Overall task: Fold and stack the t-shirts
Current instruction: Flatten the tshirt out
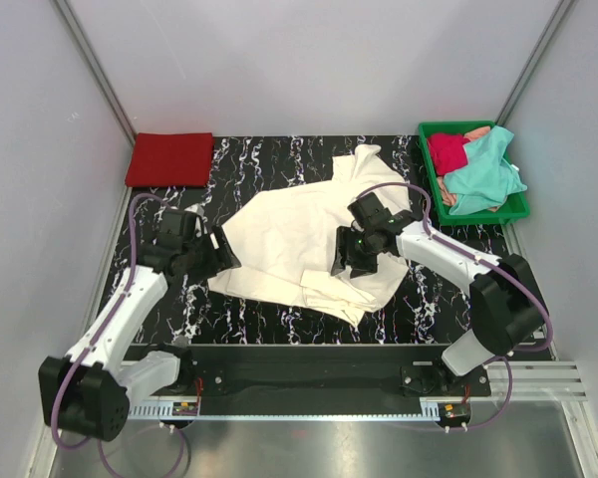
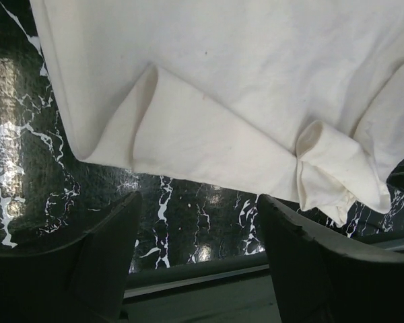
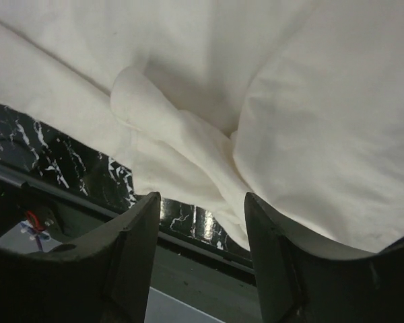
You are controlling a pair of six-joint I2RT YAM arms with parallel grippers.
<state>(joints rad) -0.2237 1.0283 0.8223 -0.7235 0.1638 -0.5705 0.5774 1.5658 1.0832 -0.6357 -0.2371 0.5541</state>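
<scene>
Leaning inward, left fingers (image 2: 87, 262), right fingers (image 3: 289, 269) spread at cream-white shirt (image 1: 289, 234).

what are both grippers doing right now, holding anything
Left gripper: open, holding nothing, beside the cream-white t-shirt.
Right gripper: open, holding nothing.

No lettering, label, brand mark, number or sign can be read in any of the views.
</scene>
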